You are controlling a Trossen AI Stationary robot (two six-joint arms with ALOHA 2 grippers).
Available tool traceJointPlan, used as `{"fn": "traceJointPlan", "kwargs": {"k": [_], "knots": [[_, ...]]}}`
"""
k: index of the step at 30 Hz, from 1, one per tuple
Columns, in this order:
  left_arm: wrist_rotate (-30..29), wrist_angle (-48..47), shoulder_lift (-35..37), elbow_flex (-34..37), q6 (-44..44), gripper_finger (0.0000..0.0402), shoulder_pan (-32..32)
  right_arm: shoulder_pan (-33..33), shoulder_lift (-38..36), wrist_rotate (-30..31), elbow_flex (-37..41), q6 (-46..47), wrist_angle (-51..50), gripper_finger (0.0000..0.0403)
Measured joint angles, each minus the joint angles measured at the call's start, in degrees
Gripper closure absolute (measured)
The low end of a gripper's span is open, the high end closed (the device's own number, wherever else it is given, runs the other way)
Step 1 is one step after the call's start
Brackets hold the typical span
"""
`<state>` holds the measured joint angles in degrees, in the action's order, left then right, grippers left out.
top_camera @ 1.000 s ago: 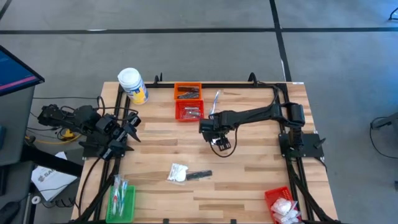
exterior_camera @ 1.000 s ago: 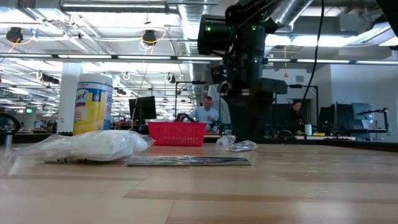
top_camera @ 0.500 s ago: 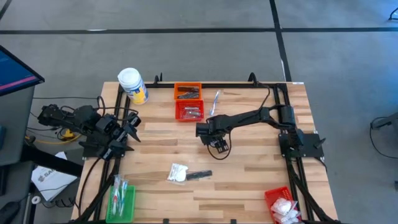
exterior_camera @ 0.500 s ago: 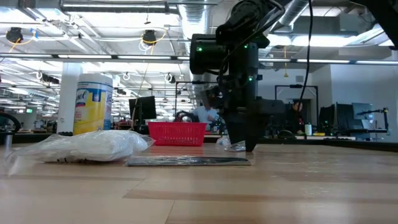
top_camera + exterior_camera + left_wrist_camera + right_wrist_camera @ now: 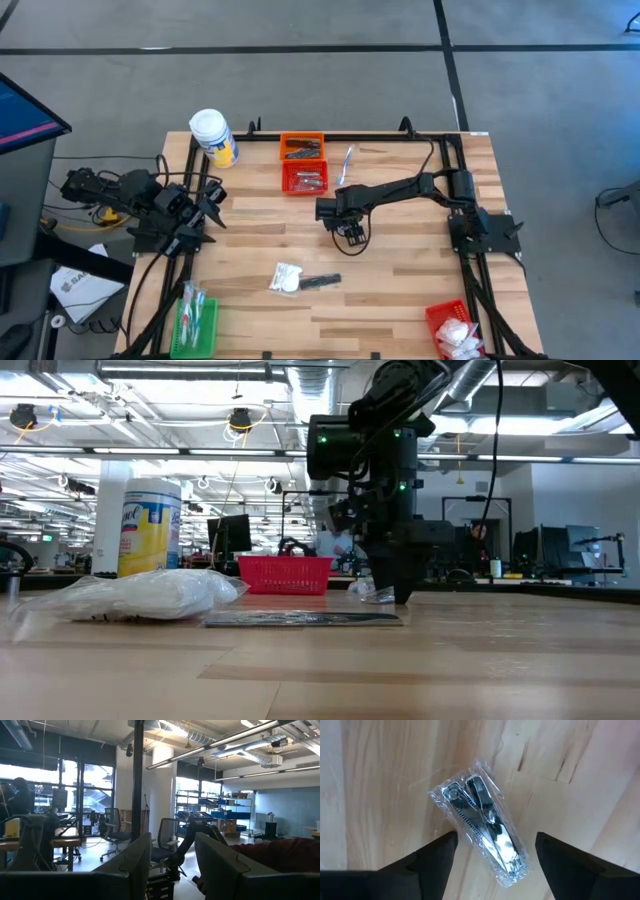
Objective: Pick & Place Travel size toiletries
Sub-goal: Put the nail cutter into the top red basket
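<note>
A clear plastic packet [image 5: 480,825] with a shiny silver metal item inside lies flat on the wooden table [image 5: 400,290]. My right gripper [image 5: 495,836] points down over it, open, one finger on each side of the packet's nearer half; I cannot tell whether they touch it. In the low view the fingers [image 5: 398,582] reach almost to the table beside the packet [image 5: 372,594]. My left gripper [image 5: 172,865] waits raised at the table's left edge [image 5: 205,205], open and with nothing between its fingers. A white packet [image 5: 286,278] and a dark slim tube [image 5: 320,282] lie nearer the front.
An orange basket [image 5: 301,147] and a red basket [image 5: 304,178] stand at the far middle, with a clear stick [image 5: 347,158] beside them. A white jar [image 5: 213,137] stands far left. A green basket [image 5: 195,320] is front left, another red basket [image 5: 455,325] front right.
My right gripper has come down toward the table and a little toward its left edge, onto the clear packet, turning slightly about its own axis. Its fingers now stand low on either side of the packet. The packet has kept its place.
</note>
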<state>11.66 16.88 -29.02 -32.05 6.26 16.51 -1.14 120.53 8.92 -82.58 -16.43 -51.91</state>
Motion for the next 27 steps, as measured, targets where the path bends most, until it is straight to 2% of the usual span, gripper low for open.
{"fn": "traceJointPlan", "kwargs": {"k": [6, 19, 23, 27], "knots": [[0.0, 0.0, 0.0, 0.0, 0.0, 0.0254, 0.0, 0.71, 0.0, -0.01, 0.08, 1.79, -0.14, 0.0173], [0.0, 0.02, 0.0, 0.0, 0.0, 0.0254, 0.0, 1.55, 0.0, -2.72, 0.13, 6.02, -0.37, 0.0339], [0.0, 0.02, 0.0, 0.0, 0.0, 0.0254, 0.0, 2.0, 0.0, -2.61, 0.13, 6.08, -0.3, 0.0357], [0.0, 0.02, 0.0, 0.0, 0.0, 0.0254, 0.0, 2.2, 0.0, -2.42, 0.13, 8.44, -0.14, 0.0346]]}}
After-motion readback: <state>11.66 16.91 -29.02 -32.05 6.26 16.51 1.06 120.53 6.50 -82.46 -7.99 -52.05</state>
